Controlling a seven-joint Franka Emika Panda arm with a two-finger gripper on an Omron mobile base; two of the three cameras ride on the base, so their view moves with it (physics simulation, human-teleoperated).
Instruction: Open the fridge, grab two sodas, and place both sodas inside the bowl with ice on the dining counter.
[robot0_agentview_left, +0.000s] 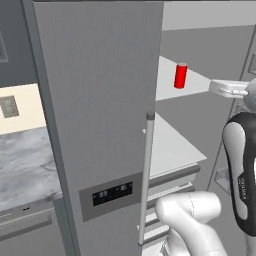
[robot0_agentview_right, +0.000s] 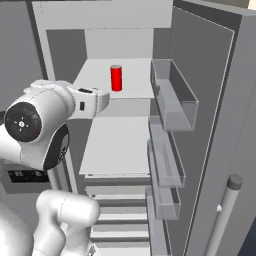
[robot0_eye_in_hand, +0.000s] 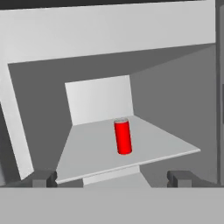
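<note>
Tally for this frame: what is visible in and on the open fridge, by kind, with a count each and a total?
Red soda can: 1, upright on the upper shelf
Interior shelves: 2
Door bins: 3 in the right base view
Bar handles: 2
Display panel: 1
Total: 9

A marble worktop (robot0_agentview_left: 25, 165), grey-white and veined, runs along the left side of the left base view. It sits on grey cabinets (robot0_agentview_left: 27, 227) with a drawer front below its front edge. Behind the worktop the wall is a pale cream panel (robot0_agentview_left: 27, 107) carrying a small grey outlet plate (robot0_agentview_left: 8, 106). Above that panel a darker grey wall surface (robot0_agentview_left: 12, 40) reaches the top edge. The light is flat and even, without strong shadows.
</note>
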